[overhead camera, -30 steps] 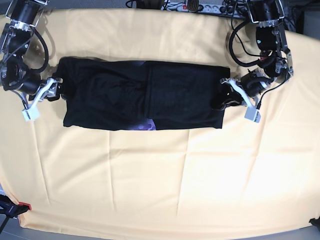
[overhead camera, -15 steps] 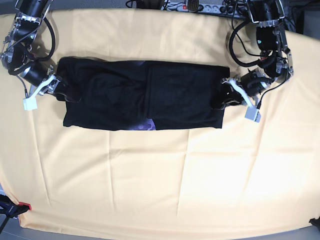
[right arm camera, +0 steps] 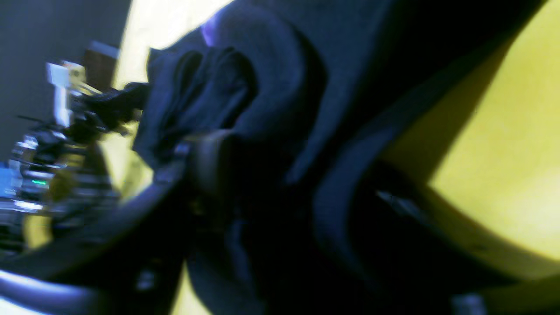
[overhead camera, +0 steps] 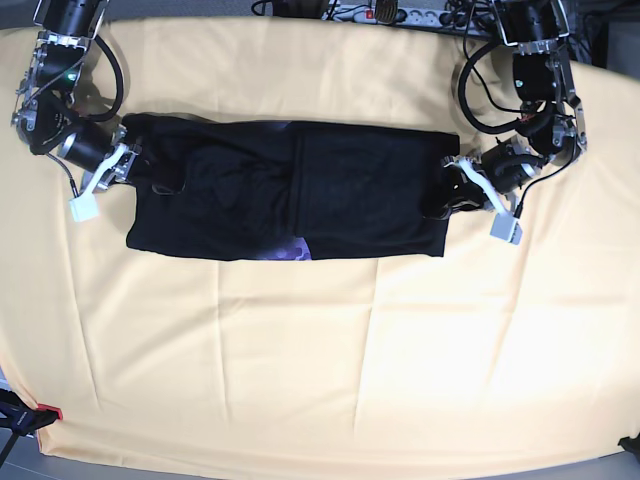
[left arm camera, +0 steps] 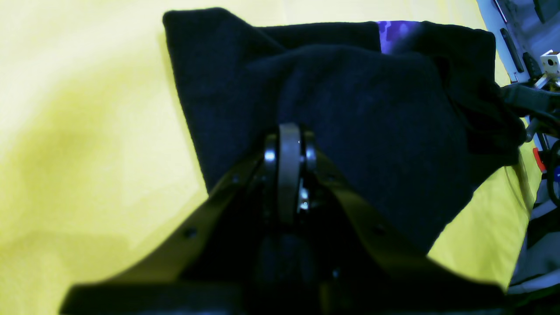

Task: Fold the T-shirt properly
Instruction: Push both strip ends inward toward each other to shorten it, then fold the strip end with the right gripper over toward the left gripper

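Near: bare yellow-draped table [overhead camera: 320, 380] | middle: large black cotton T-shirt [overhead camera: 290, 190] lay as a long band, sides seemingly folded in, crosswise folds left | ends: left gripper jaws pinched cloth, right gripper jaws open.

T-shirt [overhead camera: 290, 200]: matt black knit cloth, soft and slightly fuzzy up close, small purple print patch at the hem. Table cloth [overhead camera: 320, 360]: pale yellow woven fabric, matt, creased. Left gripper [overhead camera: 447, 198]: black matt plastic fingers, shiny metal hub. Right gripper [overhead camera: 128, 166]: dark, blurred.
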